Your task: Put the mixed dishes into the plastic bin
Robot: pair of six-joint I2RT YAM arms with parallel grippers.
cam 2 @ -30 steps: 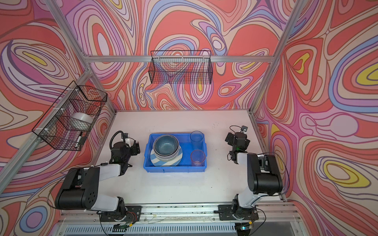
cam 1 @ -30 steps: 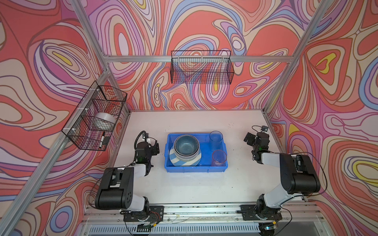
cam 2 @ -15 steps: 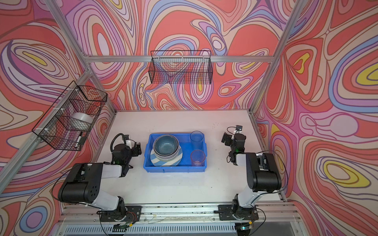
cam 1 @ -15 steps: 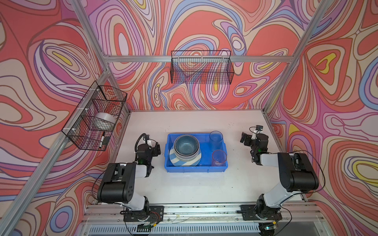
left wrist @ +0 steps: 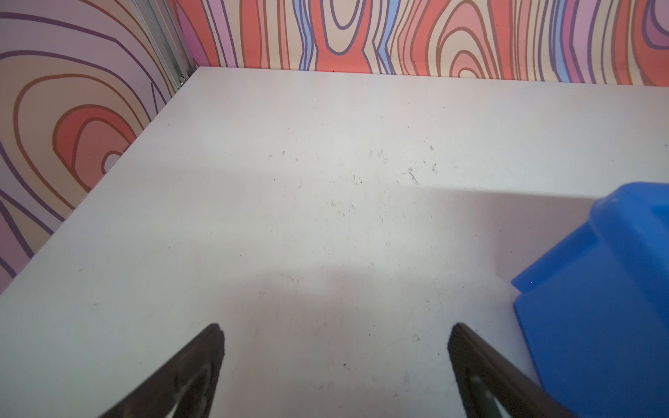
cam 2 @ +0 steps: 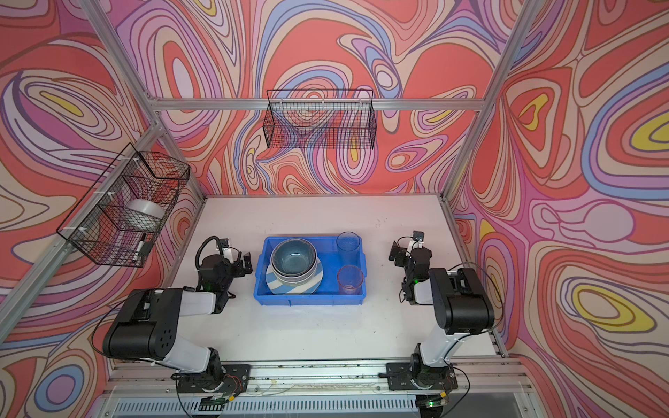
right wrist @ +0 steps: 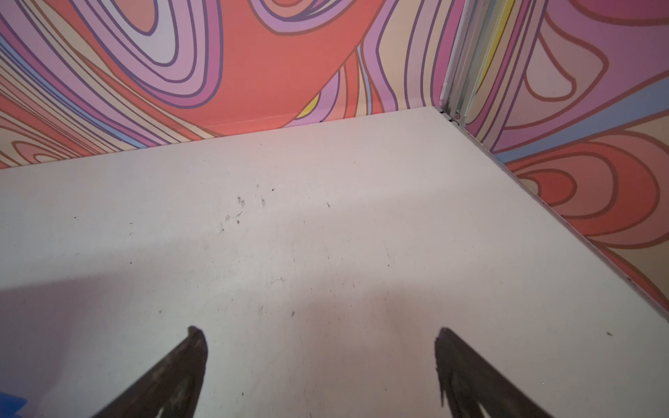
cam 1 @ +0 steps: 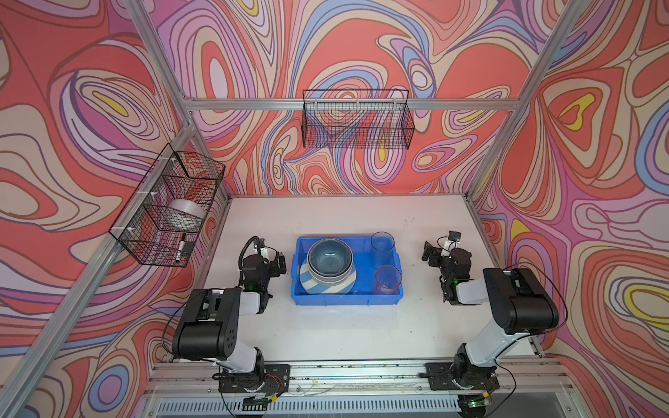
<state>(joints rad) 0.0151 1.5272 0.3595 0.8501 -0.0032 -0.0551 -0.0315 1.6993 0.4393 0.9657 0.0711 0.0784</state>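
- Dishes (cam 1: 330, 257) all sit inside the blue bin (cam 1: 347, 299): bowls (cam 2: 294, 257) stacked on a striped plate (cam 1: 315, 287), with two tumblers (cam 1: 382, 246) upright beside them.
- They look light, hard and slick; I'd grab them by the rims.
- The left gripper (left wrist: 335, 333) and right gripper (right wrist: 318, 334) are spread wide and empty, over bare table (cam 1: 325, 333) on either side of the bin.
- The wire baskets (cam 1: 356, 123) hang on the walls, well out of the way.

The left gripper (left wrist: 336, 329) held its two dark fingertips spread wide over the scuffed white table (left wrist: 325, 163), with nothing between them. A corner of the blue plastic bin (left wrist: 597, 289) sat just beside one fingertip. Beyond, swirl-patterned walls (left wrist: 362, 32) met at a metal post (left wrist: 170, 47).
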